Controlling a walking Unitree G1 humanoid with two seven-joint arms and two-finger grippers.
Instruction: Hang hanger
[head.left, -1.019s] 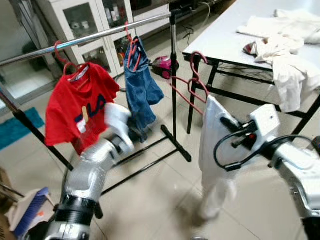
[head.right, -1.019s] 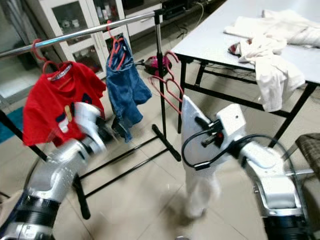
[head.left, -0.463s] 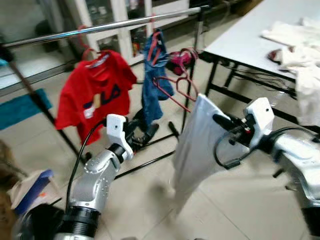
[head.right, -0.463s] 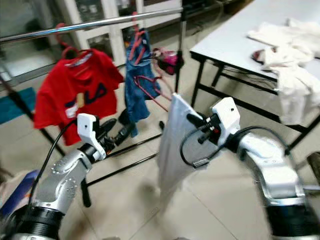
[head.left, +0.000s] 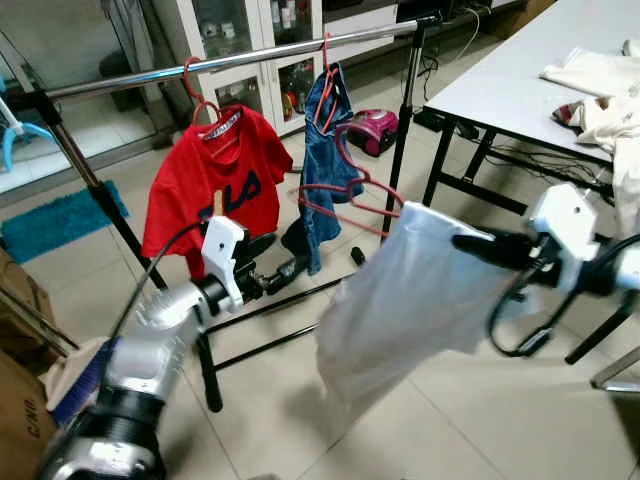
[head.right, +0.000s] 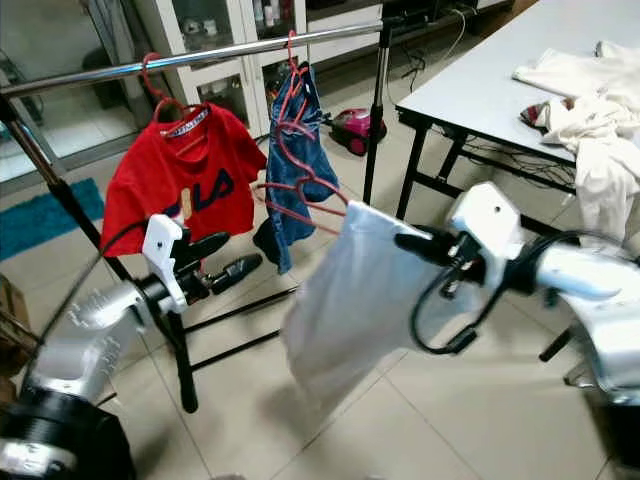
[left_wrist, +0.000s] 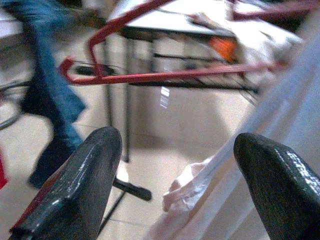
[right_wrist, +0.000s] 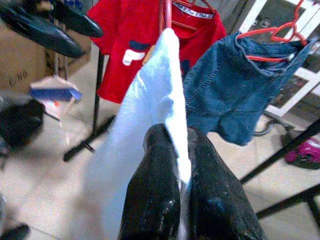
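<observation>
Right pincer (right_wrist: 179, 165) clamped on white garment (head.left: 410, 300) | red hanger (head.left: 345, 190) atop | left pincer (left_wrist: 185, 170) wide

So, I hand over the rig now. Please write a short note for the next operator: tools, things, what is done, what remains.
Right tool: shut on the white garment, which hangs on a red hanger, held up in front of the rail.
Left tool: open, moved toward the garment, holding nothing.
On the rail: red T-shirt and blue denim piece, each on its hanger.
Done: garment lifted. Left: hook the red hanger over the rail, then release.
</observation>
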